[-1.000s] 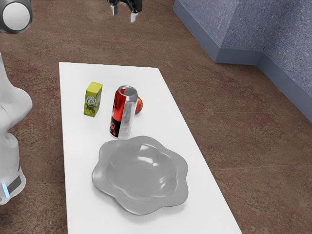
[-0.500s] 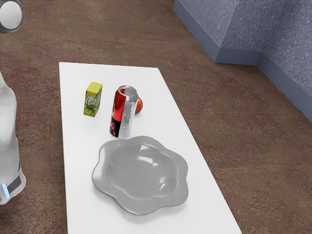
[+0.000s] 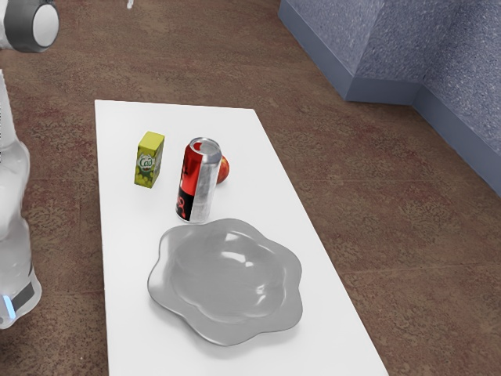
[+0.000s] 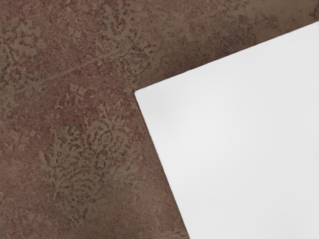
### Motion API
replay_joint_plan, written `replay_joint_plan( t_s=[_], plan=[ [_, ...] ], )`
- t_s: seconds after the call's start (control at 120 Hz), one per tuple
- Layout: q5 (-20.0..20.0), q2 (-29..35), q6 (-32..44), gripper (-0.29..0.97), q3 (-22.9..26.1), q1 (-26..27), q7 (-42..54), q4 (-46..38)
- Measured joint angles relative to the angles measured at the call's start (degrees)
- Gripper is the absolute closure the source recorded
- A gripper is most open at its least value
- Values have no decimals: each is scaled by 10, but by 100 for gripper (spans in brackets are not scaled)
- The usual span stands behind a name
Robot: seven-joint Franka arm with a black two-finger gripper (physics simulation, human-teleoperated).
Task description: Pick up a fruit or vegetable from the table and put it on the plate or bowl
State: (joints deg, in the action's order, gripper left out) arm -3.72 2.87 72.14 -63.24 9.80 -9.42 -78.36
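I see a yellow-green juice carton (image 3: pixel 149 159) upright near a red soda can (image 3: pixel 197 182), brown patterned carpet (image 3: pixel 376 196) around, blue-grey wall (image 3: pixel 391 39) at the exterior view's right.

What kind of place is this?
Probably a simulated indoor room, perhaps a living room: a patterned brown carpet, a blue-grey wall with a baseboard, and a white table holding a can and plate.

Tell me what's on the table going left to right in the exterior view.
From the left: juice box → soda can → apple, half hidden behind the can. The plate spans across all three, nearer the camera, so I left it out.
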Motion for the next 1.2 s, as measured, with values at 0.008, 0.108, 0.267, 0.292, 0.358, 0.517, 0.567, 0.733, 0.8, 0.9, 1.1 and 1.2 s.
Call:
replay_joint_plan(
  t_s=[0.008,0.108,0.267,0.292,0.358,0.517,0.567,0.733,0.8,0.9,1.1,1.2],
  plan=[
    [2,-3,3,1,0,8,0,-3],
    [17,-17,10,2,6,104,-1,-23],
    [22,-19,39,2,11,251,5,-53],
    [23,-23,45,2,12,267,6,-57],
    [29,-51,58,2,12,294,10,-63],
    [55,-69,114,2,10,224,18,-139],
    [57,-69,124,2,10,206,20,-139],
    [61,-88,120,2,10,219,26,-106],
    [58,-42,133,2,11,256,28,-156],
    [42,-12,147,2,16,271,31,-163],
    [33,-37,150,2,-84,353,34,-128],
    [-43,94,150,2,-205,609,18,-127]
  ],
)
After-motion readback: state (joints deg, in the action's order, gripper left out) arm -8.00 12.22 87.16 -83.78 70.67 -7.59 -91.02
